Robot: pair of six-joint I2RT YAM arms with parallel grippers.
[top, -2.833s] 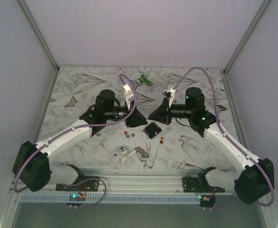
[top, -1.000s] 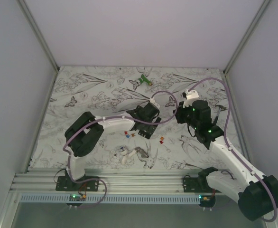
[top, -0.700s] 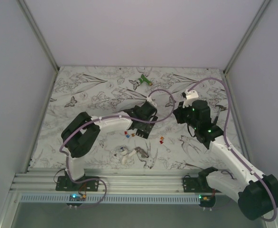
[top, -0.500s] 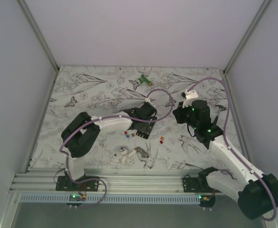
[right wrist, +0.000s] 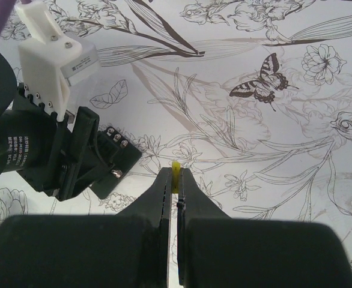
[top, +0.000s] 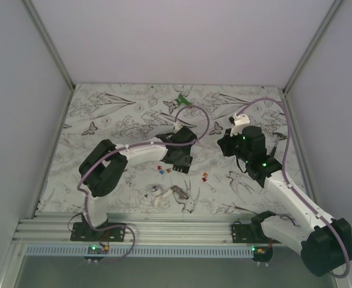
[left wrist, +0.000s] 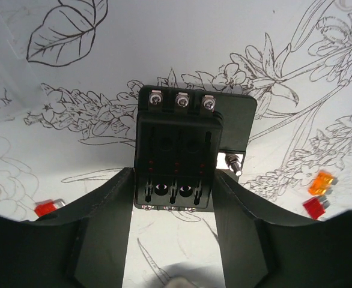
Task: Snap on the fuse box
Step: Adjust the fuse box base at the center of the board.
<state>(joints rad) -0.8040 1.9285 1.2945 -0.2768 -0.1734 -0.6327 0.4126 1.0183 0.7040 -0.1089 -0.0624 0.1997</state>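
Note:
The fuse box (left wrist: 176,153) is a black slotted block with three screws at its far end, held on a black base plate on the flower-print table. My left gripper (left wrist: 173,180) is shut on its near end, one finger against each side. In the top view the left gripper (top: 177,153) sits over the fuse box (top: 184,165) at the table's middle. My right gripper (right wrist: 175,175) is shut on a small yellow fuse (right wrist: 175,167), a little above the table and to the right of the fuse box (right wrist: 115,163). In the top view the right gripper (top: 223,144) is right of the left one.
Loose red and orange fuses lie near the box (left wrist: 320,181), (left wrist: 46,208), (top: 205,176). A green plastic object (top: 182,101) lies at the back. A white-and-grey clump of parts (top: 164,194) lies near the front. The left wrist's white camera block (right wrist: 51,53) stands close to my right gripper.
The left arm has swung in from the left and brought the fuse box down onto its black base plate, and its wrist has kept turning. The right arm has pulled back to the right and hardly moves now.

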